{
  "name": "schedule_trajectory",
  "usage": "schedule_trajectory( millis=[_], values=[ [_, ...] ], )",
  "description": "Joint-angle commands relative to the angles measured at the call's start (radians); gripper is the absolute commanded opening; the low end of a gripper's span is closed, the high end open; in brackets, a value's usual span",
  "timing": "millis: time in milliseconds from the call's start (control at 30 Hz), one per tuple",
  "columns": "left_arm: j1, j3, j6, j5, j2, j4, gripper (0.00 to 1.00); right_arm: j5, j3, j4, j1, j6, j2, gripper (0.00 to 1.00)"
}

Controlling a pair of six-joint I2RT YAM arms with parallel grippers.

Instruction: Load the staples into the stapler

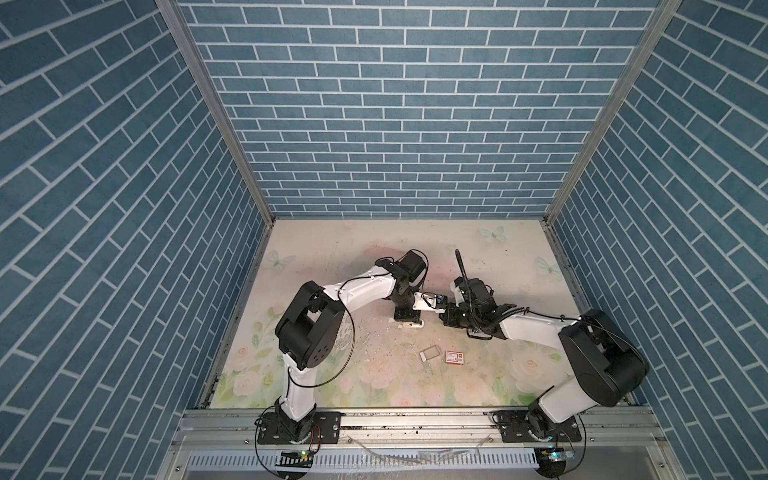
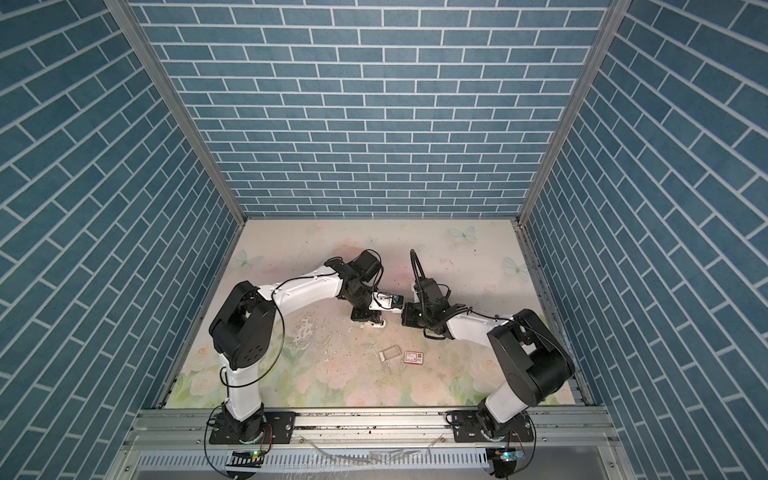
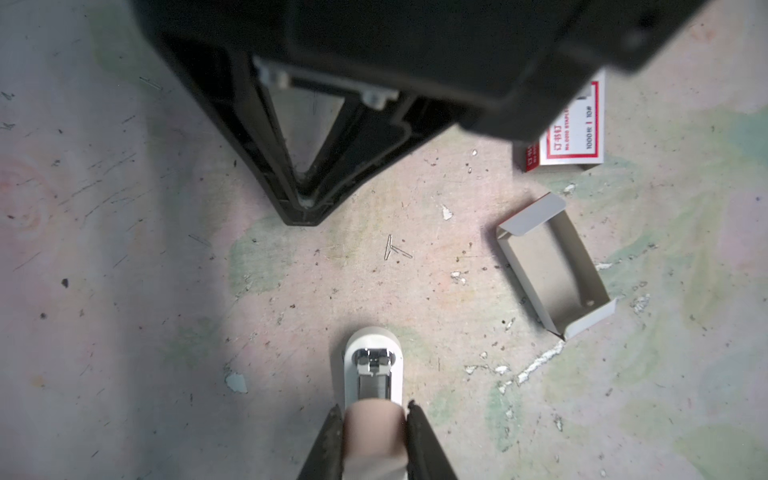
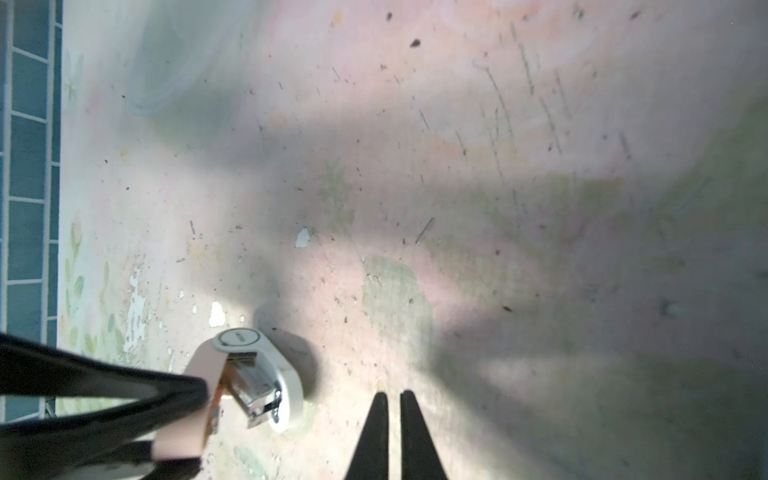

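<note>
Blue brick-patterned walls enclosed a worn floral tabletop (image 1: 478,257), scratched and flaked, where your two arms met near the middle. Your left gripper (image 3: 374,409) was clamped on the beige lid (image 3: 374,436) of a small white stapler (image 3: 374,357). It was apparently holding the lid swung up so that the metal magazine (image 3: 372,376) lay exposed and facing upward for loading, while the white base appeared to rest on the table. Your right gripper (image 4: 394,395) hovered just beside the stapler, its fingers nearly together with nothing between them. The grey staple tray (image 3: 552,266) lay on the table near the stapler and looked empty, with its red-and-white box (image 3: 569,124) just beside it. A couple of loose staples (image 3: 395,247) lay on the table between the stapler and the right gripper. Something silvery sat in the magazine channel, but you could not tell whether it was a loaded strip. If it was, closing the lid was probably all that remained.
</note>
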Motion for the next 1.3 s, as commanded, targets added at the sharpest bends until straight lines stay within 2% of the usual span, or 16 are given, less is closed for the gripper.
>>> schedule_trajectory(
  millis=[0,533,700,1267],
  values=[
    [-0.012,0.01,0.006,-0.022,0.029,-0.062,0.19,0.039,0.011,-0.086,-0.012,-0.016,-0.079,0.11],
    [-0.105,0.128,0.01,-0.182,0.18,-0.185,0.15,0.129,-0.014,-0.383,-0.084,-0.056,-0.46,0.1],
    [-0.124,0.132,0.007,-0.211,0.212,-0.209,0.1,0.144,-0.039,-0.438,-0.091,-0.061,-0.548,0.1],
    [-0.161,0.175,-0.025,-0.264,0.337,-0.291,0.06,0.144,-0.095,-0.455,-0.094,-0.046,-0.615,0.1]
  ],
)
